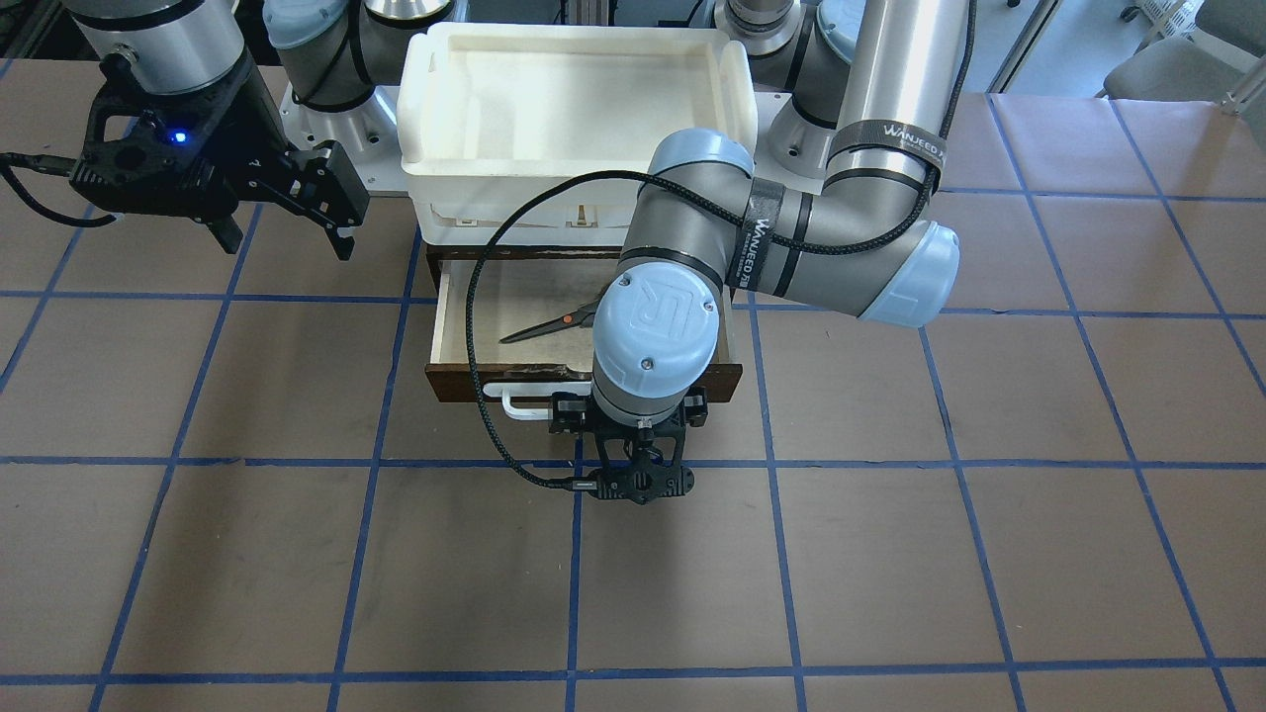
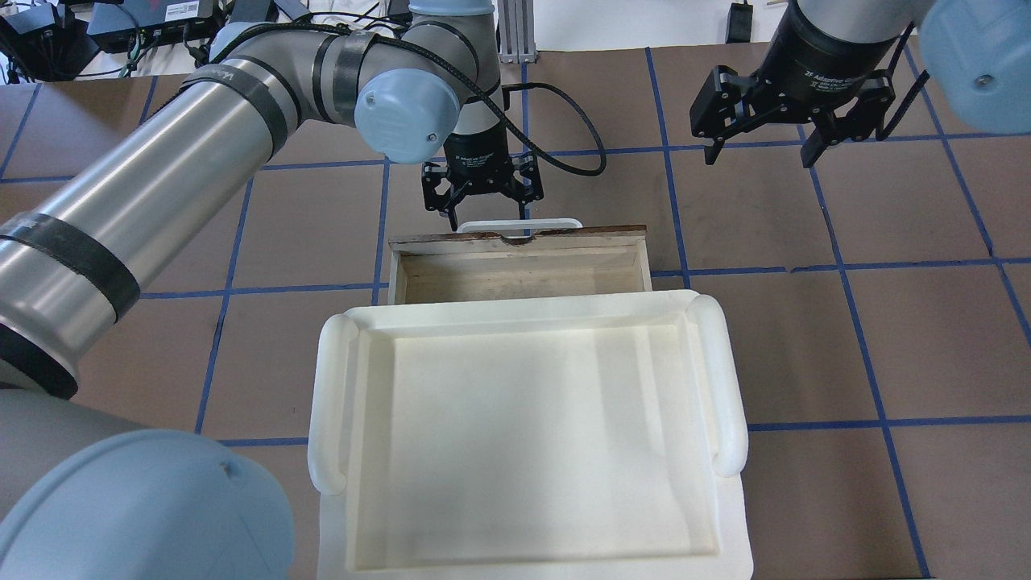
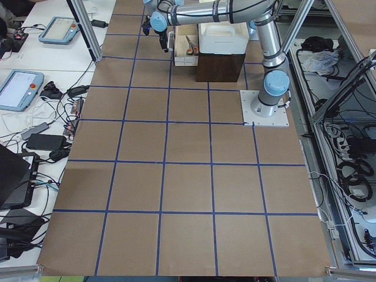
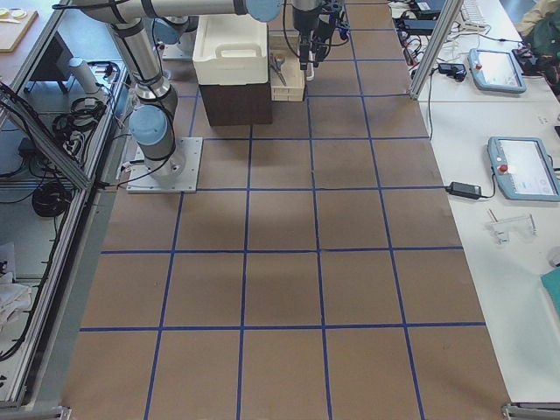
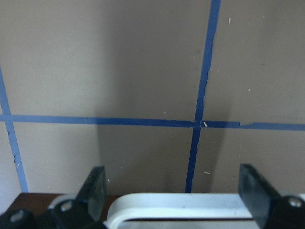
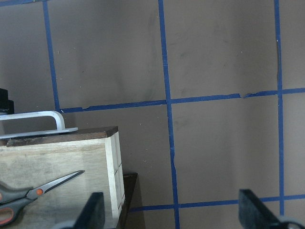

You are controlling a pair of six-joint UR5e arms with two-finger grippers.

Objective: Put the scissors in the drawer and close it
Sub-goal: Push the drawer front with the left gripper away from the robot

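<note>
The drawer (image 1: 442, 331) stands pulled out, with a dark front and a white bar handle (image 1: 517, 405). The scissors (image 1: 554, 323) lie inside it on the pale floor, and also show in the right wrist view (image 6: 33, 193). My left gripper (image 2: 483, 208) is open and points down just in front of the handle (image 5: 190, 202), which lies behind both fingers (image 5: 95, 188). In the front view the wrist hides its fingertips. My right gripper (image 2: 761, 151) is open and empty, raised off to the side of the drawer (image 6: 114, 167).
A large white plastic tray (image 2: 330, 403) sits on top of the dark cabinet behind the drawer. The brown table carries a grid of blue tape lines (image 1: 574, 593). A black cable (image 1: 485, 396) loops from my left arm over the drawer front.
</note>
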